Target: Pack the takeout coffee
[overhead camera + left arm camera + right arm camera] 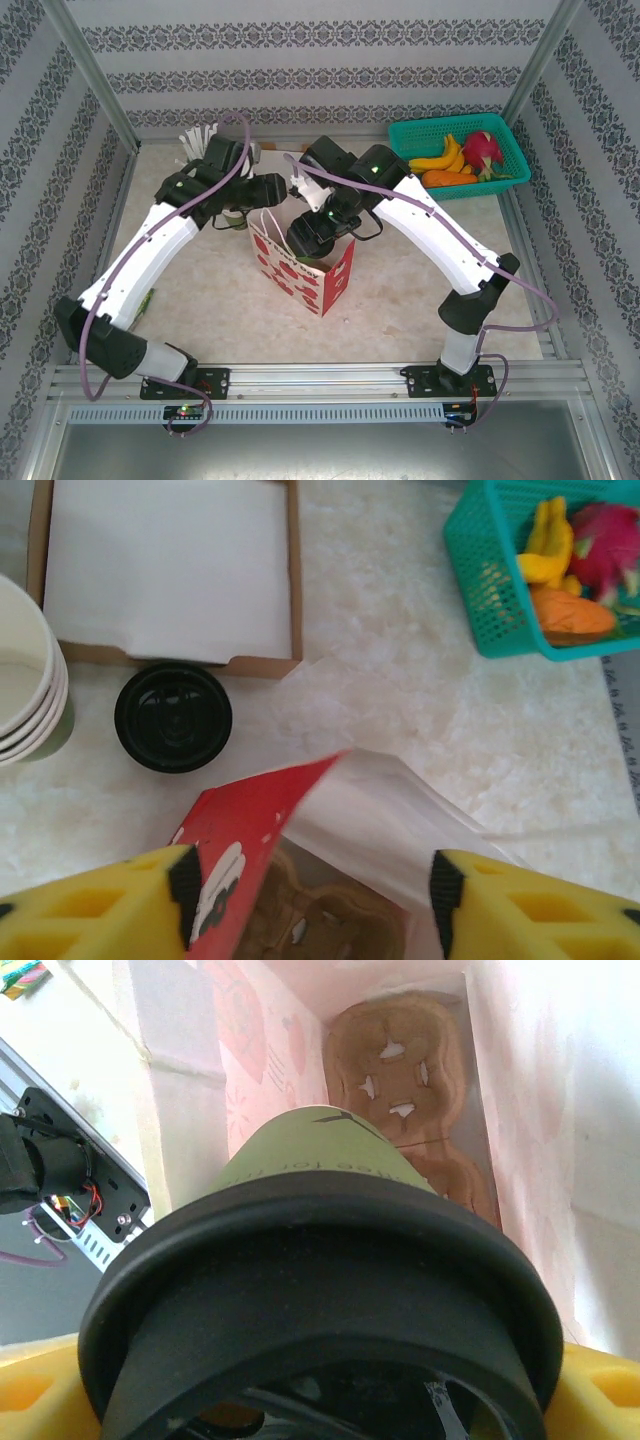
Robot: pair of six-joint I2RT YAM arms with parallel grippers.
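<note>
takeout coffee (318,1260): tan-green, black lid | right gripper (315,1400): clamps it | left gripper (312,895): apart

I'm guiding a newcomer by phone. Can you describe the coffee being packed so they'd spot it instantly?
Find the red-and-white paper bag standing mid-table. At its open mouth, the right gripper holds the takeout coffee: a greenish-tan paper cup with a black lid, unlike the lidless cream cups stacked on the table.

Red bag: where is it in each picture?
Top external: the red bag stands mid-table, between the arms.
Left wrist: the bag's red flap is bottom centre.
Right wrist: the bag's pale inner walls line both sides.
Shared landmark: brown cup carrier inside, both wrist views.
</note>
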